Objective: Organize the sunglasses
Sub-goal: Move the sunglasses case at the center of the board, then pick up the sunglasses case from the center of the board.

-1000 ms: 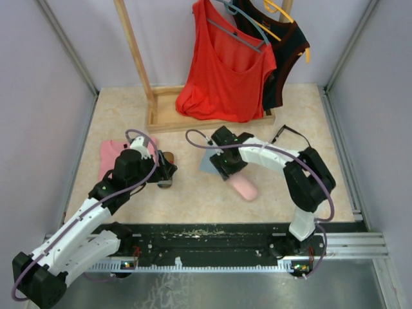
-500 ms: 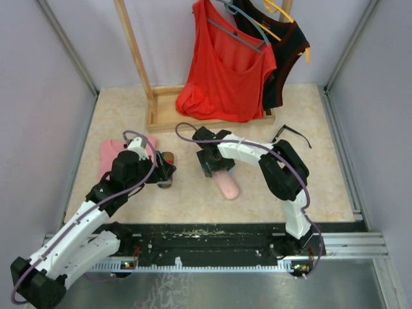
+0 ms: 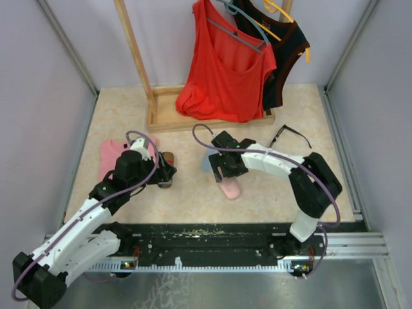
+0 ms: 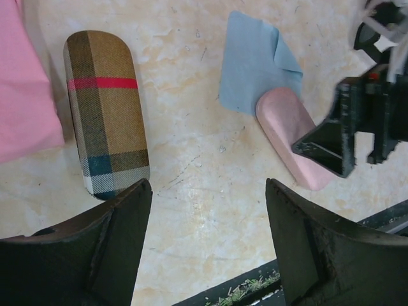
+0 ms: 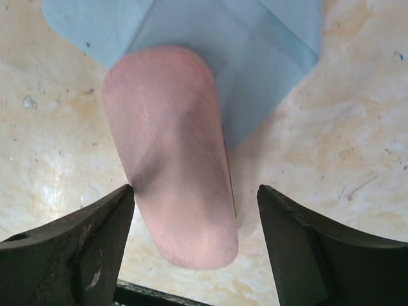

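Observation:
One pair of sunglasses (image 3: pixel 290 136) with a thick black frame lies open on the table at the right, away from both grippers. The oblong pink case (image 3: pixel 229 188) (image 5: pixel 172 153) rests on the table, its far end on a blue cloth (image 3: pixel 206 162) (image 5: pixel 255 51). My right gripper (image 3: pixel 224 172) (image 5: pixel 194 191) is open and straddles the case: the left finger is at its side, with a gap on the right. My left gripper (image 3: pixel 168 174) (image 4: pixel 207 191) is open and empty, hovering beside the brown plaid case (image 3: pixel 169 156) (image 4: pixel 105 108).
A folded pink cloth (image 3: pixel 112 158) (image 4: pixel 22 89) lies left of the plaid case. The wooden rack base (image 3: pixel 212 117) stands at the back, with a red top (image 3: pixel 225 71) and a black top (image 3: pixel 286 58) hanging over it. Walls close both sides.
The right arm swung left and back, turning the pink case's near end to the left, and its jaws opened wider off the case. The left arm held still.

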Action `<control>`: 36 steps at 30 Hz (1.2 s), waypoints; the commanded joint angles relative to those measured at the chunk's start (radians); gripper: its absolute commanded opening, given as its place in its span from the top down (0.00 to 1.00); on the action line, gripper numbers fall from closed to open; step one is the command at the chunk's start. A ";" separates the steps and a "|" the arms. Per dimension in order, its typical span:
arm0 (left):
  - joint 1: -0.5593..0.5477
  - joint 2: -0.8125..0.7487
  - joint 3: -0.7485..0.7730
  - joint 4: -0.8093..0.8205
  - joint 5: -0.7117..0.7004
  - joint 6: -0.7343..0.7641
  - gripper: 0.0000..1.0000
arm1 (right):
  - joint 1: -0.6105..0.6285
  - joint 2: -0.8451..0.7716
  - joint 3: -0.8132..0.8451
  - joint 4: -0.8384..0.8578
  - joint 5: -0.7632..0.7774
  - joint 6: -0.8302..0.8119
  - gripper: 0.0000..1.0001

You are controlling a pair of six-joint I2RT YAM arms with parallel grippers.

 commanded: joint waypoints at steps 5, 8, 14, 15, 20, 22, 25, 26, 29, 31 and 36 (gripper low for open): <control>-0.003 0.123 0.057 -0.026 0.025 -0.067 0.24 | -0.090 -0.319 -0.257 0.263 -0.065 0.096 0.30; -0.019 0.155 0.057 -0.004 0.025 -0.092 0.24 | -0.117 -0.373 -0.318 0.318 -0.115 0.064 0.30; -0.030 0.149 0.043 0.018 0.025 -0.100 0.24 | -0.037 -0.311 -0.237 0.270 -0.116 -0.094 0.23; -0.030 0.146 0.042 0.015 0.025 -0.100 0.24 | -0.017 -0.291 -0.206 0.251 -0.097 -0.117 0.21; -0.030 0.122 0.035 0.007 0.025 -0.099 0.24 | 0.013 -0.196 -0.141 0.202 -0.045 -0.200 0.19; -0.030 0.115 0.035 0.002 0.022 -0.095 0.24 | 0.016 -0.169 -0.132 0.201 -0.052 -0.220 0.19; -0.030 0.108 0.032 0.000 0.014 -0.092 0.24 | 0.016 -0.135 -0.117 0.193 -0.067 -0.236 0.19; -0.030 0.108 0.032 0.000 0.013 -0.091 0.24 | 0.018 -0.123 -0.111 0.187 -0.064 -0.238 0.19; -0.030 0.110 0.029 0.003 0.016 -0.093 0.24 | 0.028 -0.103 -0.101 0.186 -0.061 -0.245 0.20; -0.030 0.107 0.028 0.006 0.016 -0.093 0.24 | 0.034 -0.096 -0.095 0.180 -0.060 -0.249 0.20; -0.030 0.108 0.028 0.010 0.014 -0.086 0.23 | 0.048 -0.053 -0.078 0.161 -0.030 -0.254 0.25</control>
